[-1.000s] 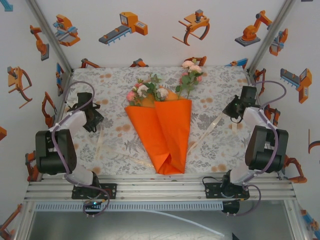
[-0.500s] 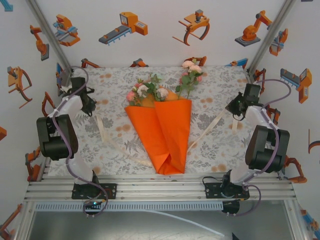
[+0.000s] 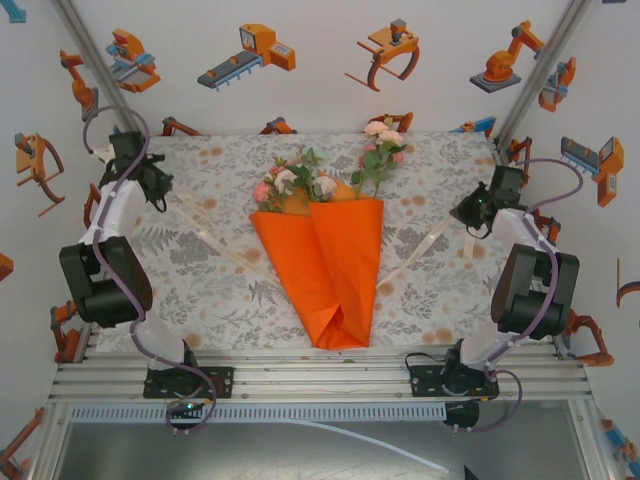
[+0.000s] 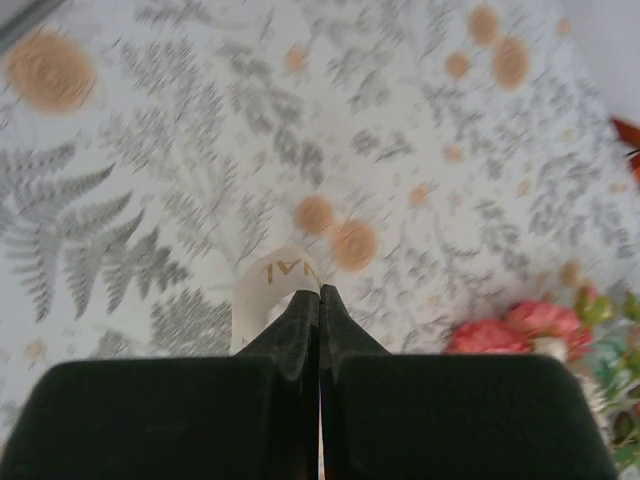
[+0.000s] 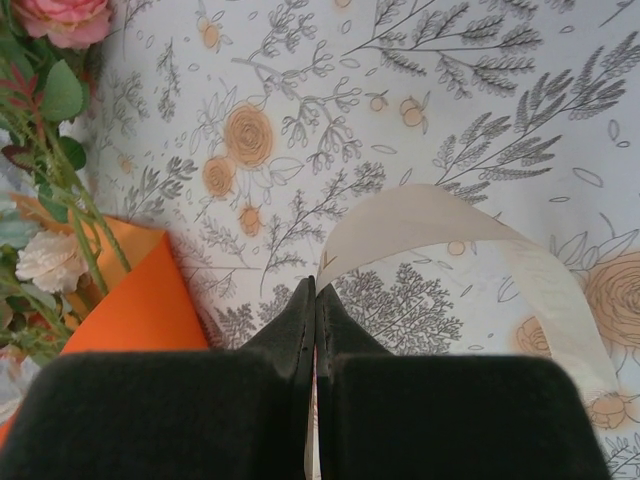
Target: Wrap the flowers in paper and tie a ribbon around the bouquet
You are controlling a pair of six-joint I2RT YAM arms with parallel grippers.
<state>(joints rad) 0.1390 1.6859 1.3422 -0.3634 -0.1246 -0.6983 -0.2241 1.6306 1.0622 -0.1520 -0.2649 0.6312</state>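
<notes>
left gripper (image 4: 319, 296) is pinching one ribbon (image 4: 268, 290) end; right gripper (image 5: 314, 288) is pinching the other | ribbon is stretching to bouquet (image 3: 325, 255) lying on table (image 3: 200, 295) | ribbon is seeming soft, light, slippery; hold near ends

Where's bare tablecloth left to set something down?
Bare tablecloth near-left and near-right, each bordered by the paper cone, a ribbon run and the front edge. Smaller gaps flank the flowers at the back. Crowded: centre and along both ribbon runs.
</notes>
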